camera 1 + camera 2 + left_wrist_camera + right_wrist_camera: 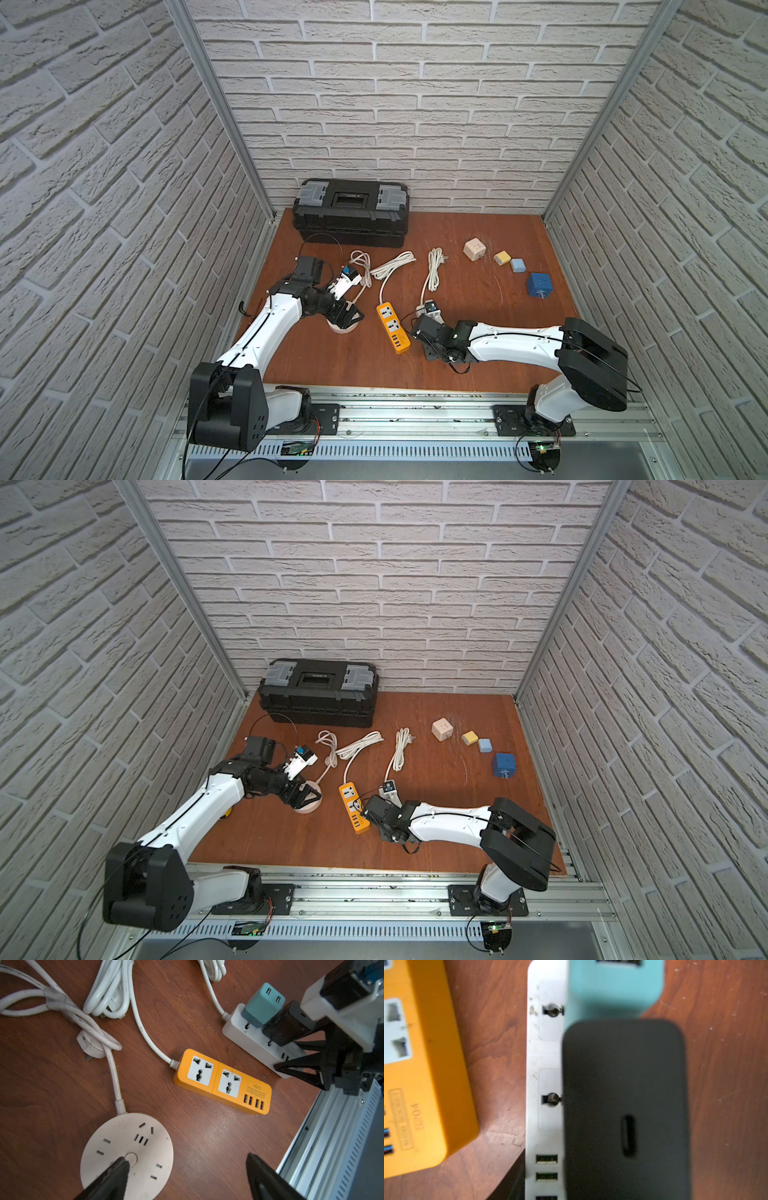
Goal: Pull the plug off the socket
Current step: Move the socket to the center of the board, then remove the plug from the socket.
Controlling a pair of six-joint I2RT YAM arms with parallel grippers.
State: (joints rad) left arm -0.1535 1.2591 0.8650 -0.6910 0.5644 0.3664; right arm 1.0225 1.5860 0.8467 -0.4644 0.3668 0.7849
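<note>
A white power strip (249, 1041) (423, 309) lies on the wooden floor with a teal plug (262, 1004) and a black plug (286, 1024) standing in it side by side. My right gripper (431, 313) is down over the strip's USB end, shut on the strip's sides next to the black plug, which leans slightly. One of its black truss fingers (301, 1068) reaches along the strip's side. In the right wrist view the black plug (623, 1105) stands large right of centre and hides the jaws and its prongs. My left gripper (187, 1163) (347, 318) hangs open over a round white socket disc (126, 1155), holding nothing.
An orange power strip (392, 328) lies between the two grippers. Coiled white cords (392, 264) (435, 268) sit behind it. A black toolbox (351, 212) stands at the back wall. Several small cube adapters (474, 248) (539, 284) lie at the back right. The metal rail (415, 411) borders the front.
</note>
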